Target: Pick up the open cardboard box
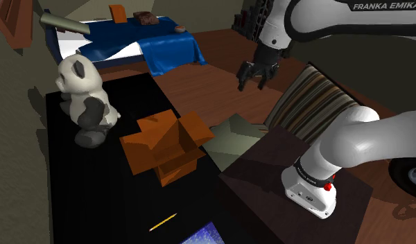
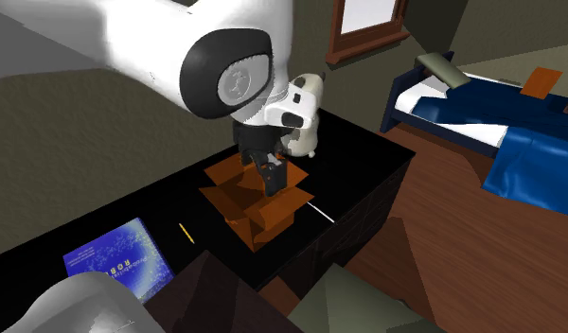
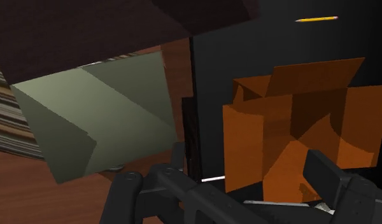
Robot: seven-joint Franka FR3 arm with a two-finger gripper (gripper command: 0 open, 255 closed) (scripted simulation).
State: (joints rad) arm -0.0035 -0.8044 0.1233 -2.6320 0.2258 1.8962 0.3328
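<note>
a home bedroom: a bed [image 1: 123,43] with a blue blanket [image 1: 168,50], a toy panda [image 1: 85,97], wood floor [image 1: 220,66].

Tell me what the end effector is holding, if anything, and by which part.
Nothing is held: the end effector is open, up in the air, clear of the orange open box.

Dim all over. The black table [image 1: 82,201] swallows shadows; the orange box [image 1: 168,142] is darker inside, and the white arm [image 1: 317,21] and bed sheet [image 1: 71,47] are the brightest patches.

Black bench [image 1: 82,194] at 8 o'clock, blue-covered bed [image 1: 168,48] at 11, wooden floor [image 1: 220,52] at 12 (shoulder view); wood-framed window [image 2: 372,21] near the bedhead.
</note>
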